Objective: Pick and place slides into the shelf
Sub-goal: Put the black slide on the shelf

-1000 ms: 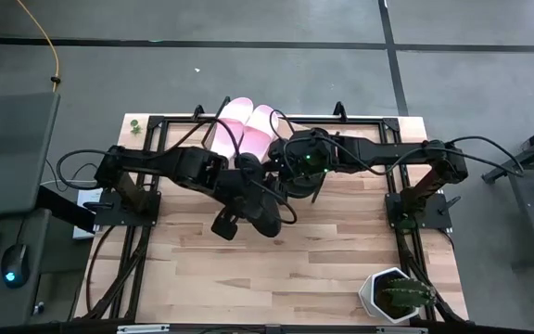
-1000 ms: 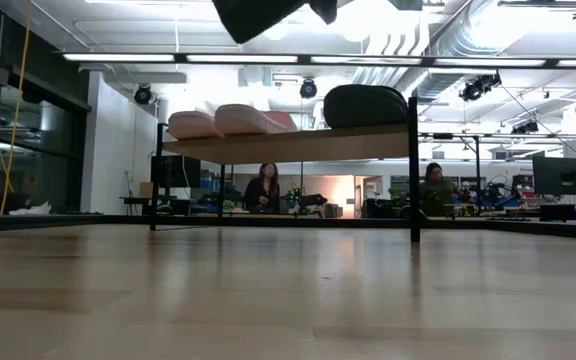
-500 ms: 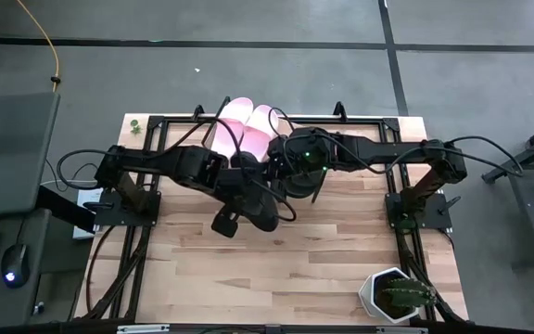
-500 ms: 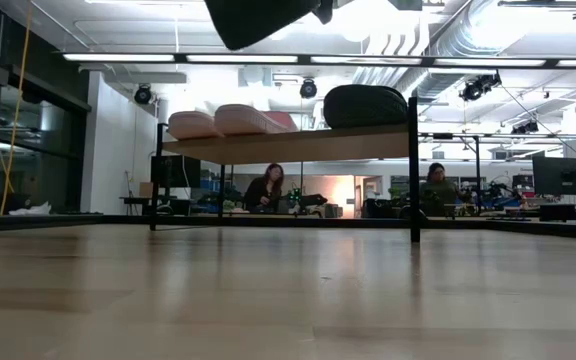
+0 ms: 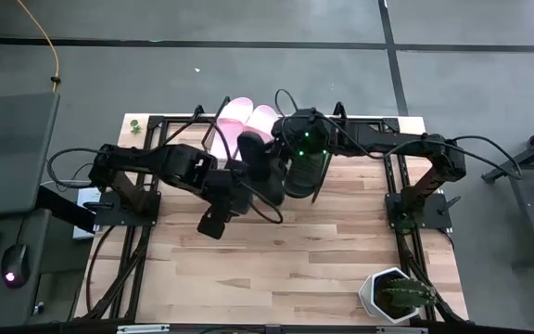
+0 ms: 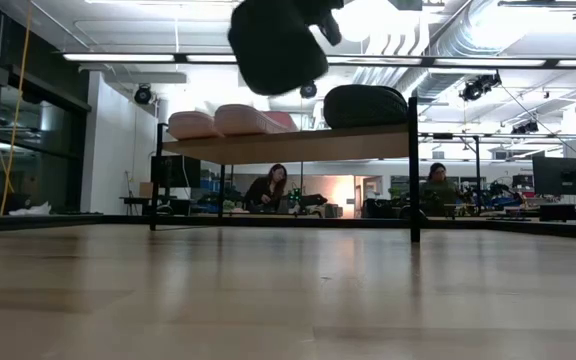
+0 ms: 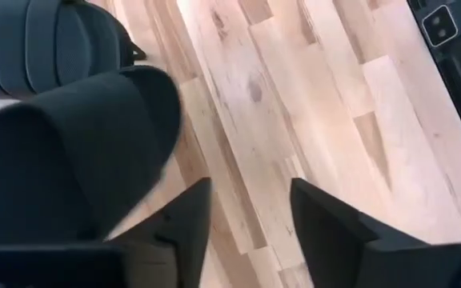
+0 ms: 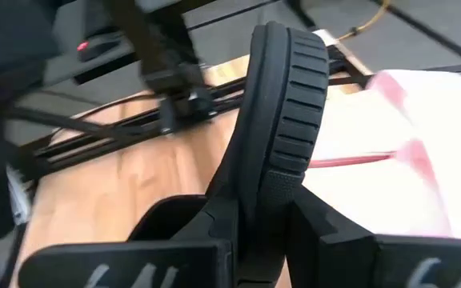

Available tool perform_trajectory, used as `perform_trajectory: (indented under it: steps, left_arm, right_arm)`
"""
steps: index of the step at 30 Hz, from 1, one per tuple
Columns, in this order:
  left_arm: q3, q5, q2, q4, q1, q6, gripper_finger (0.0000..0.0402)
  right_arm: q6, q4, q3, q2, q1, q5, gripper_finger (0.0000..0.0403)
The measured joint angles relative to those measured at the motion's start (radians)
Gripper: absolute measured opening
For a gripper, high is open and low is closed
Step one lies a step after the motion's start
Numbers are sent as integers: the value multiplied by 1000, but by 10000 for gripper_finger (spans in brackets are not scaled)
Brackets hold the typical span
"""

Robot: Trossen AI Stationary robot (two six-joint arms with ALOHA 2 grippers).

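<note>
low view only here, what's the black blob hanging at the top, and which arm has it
Observer: It's a black slide. The high view shows it at the end of the right arm, and the left wrist view has it right beside the left gripper.
Operator: ok is the left arm free then
Observer: Yes, its gripper is empty. In the right wrist view, the right gripper is shut on the sole edge of this same black slide, not the one you see lying on the shelf.
Operator: where's the raised one from above
Observer: In the high view it hangs close beside that other black slide, just table-side of the pink slides.
</note>
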Motion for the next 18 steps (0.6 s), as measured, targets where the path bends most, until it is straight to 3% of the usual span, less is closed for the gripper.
perform_trajectory:
  steps: [7,18]
  left_arm:
    - [0,-19,-53,8,-95,-12,198]
    - [0,-114,-150,-43,-253,-110,176]
  right_arm:
    - [8,50,0,0,-58,1,34]
    - [18,100,0,-6,-119,2,34]
